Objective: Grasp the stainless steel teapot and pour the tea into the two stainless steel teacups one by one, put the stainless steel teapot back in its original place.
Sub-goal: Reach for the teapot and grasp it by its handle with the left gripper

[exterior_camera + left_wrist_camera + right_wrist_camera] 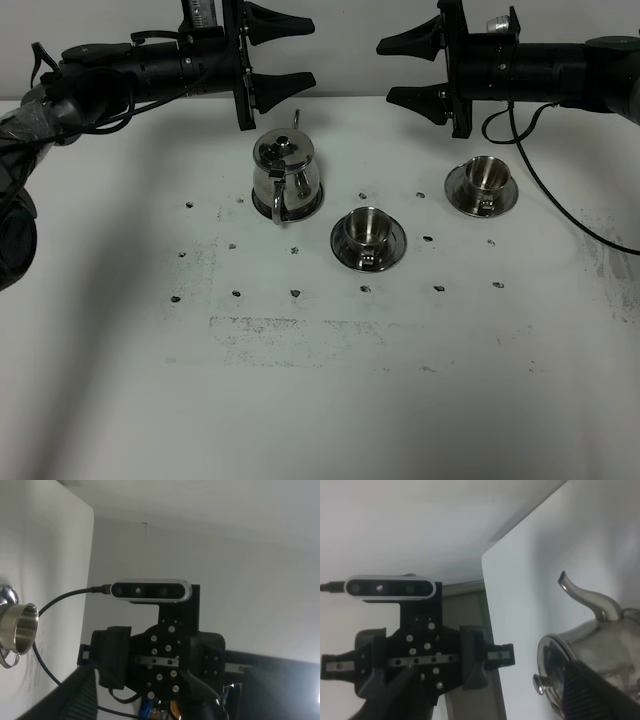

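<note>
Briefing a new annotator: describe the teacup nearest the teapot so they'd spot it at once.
On the white table, find the lidded stainless steel teapot a little left of centre. Just to its right and slightly nearer the camera sits a small steel teacup on a round saucer. Unlike the other teacup, which stands farther right and farther back, this one is close beside the pot.

Shiny rounded steel teapot (286,178) on a white table (320,400); right of it, a nearer steel cup (368,230) and a farther steel cup (484,176).
</note>
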`<state>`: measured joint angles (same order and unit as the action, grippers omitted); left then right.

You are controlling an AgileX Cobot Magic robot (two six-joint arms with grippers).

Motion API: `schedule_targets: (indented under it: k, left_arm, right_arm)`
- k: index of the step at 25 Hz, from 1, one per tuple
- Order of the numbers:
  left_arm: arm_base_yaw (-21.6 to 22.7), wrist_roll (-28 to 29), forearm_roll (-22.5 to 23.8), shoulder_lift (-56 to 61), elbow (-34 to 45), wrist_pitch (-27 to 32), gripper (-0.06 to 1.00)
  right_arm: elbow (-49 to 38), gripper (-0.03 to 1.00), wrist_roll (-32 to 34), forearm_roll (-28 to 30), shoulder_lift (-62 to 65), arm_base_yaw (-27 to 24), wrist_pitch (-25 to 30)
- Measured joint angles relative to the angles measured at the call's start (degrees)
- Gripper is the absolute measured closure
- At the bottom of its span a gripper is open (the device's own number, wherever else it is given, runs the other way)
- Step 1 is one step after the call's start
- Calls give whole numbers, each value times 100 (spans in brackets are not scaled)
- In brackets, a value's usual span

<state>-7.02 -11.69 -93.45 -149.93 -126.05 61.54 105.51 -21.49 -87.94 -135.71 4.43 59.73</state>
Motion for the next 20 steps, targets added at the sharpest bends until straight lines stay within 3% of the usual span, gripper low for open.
schedule_targets:
  k: [20]
  left_arm:
    - [0, -92, 5, 0, 0, 0, 36]
  right_arm:
    - [0, 37, -191, 0, 0, 0, 4]
